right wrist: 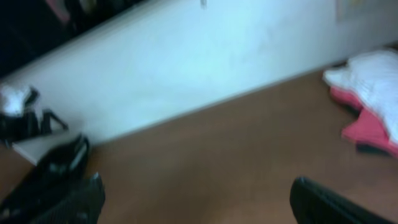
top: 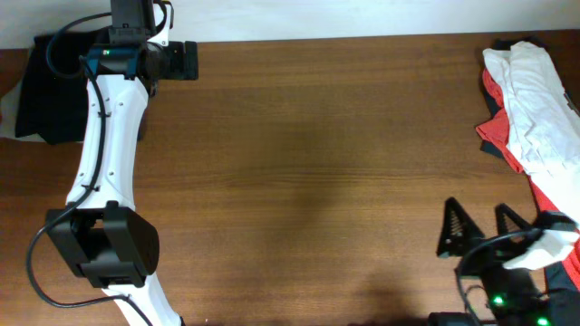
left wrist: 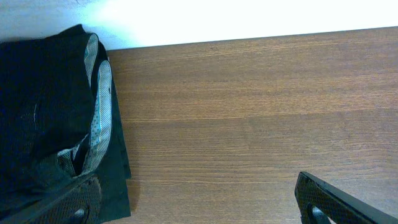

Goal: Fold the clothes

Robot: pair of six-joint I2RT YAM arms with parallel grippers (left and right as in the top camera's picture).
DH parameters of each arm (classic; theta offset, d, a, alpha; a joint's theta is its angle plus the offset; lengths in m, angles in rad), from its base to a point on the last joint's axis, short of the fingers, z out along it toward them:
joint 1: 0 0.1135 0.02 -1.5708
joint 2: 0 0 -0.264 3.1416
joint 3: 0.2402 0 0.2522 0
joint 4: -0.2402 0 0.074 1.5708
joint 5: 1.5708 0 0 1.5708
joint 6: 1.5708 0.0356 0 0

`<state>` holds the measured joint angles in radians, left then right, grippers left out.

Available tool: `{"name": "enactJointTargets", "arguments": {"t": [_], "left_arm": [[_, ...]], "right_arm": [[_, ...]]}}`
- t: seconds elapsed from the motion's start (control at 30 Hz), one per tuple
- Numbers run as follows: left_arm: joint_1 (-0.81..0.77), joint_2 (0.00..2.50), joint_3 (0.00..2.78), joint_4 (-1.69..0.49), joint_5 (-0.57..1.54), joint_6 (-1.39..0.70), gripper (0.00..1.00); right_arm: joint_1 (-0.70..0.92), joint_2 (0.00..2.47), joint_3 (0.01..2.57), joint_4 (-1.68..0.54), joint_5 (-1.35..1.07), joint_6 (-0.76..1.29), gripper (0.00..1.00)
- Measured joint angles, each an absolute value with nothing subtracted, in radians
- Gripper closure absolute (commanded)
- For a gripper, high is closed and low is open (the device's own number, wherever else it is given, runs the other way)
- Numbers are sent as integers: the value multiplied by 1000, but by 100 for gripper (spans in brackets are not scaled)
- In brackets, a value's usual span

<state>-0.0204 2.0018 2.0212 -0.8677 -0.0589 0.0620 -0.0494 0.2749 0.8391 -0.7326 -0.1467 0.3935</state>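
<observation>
The black garment (top: 41, 91) lies folded at the table's far left corner. In the left wrist view (left wrist: 43, 112) its pale striped inner lining shows. My left gripper (top: 186, 61) hangs just right of it, open and empty; in the left wrist view (left wrist: 199, 208) its left finger is over the garment's edge. A white garment (top: 539, 109) lies on a red one (top: 507, 149) at the far right. They also show, blurred, in the right wrist view: the white one (right wrist: 373, 78) and the red one (right wrist: 367, 127). My right gripper (top: 480, 226) is open and empty near the front right, also seen in its wrist view (right wrist: 199, 205).
The brown wooden table (top: 317, 172) ends at a white wall along its far edge (left wrist: 249, 18). The left arm's white links (top: 104, 154) run down the left side to its base (top: 104, 244). A dark blurred shape (right wrist: 53, 168) sits at the left of the right wrist view.
</observation>
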Motion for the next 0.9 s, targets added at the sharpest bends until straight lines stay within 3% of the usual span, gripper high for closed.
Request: {"name": "enactJointTargets", "arguments": {"t": [0.33, 0.6, 0.8, 0.9], "left_arm": [[-20, 2002, 2021, -867, -59, 62, 1], [-20, 2002, 2021, -868, -59, 62, 1], [-20, 2002, 2021, -868, -59, 62, 1], [-20, 2002, 2021, -868, -59, 62, 1]], "right_arm": [[-16, 17, 215, -134, -120, 393, 1], [-16, 14, 33, 142, -49, 393, 1], [-16, 14, 10, 120, -42, 334, 1], [-16, 12, 10, -12, -41, 289, 1]]}}
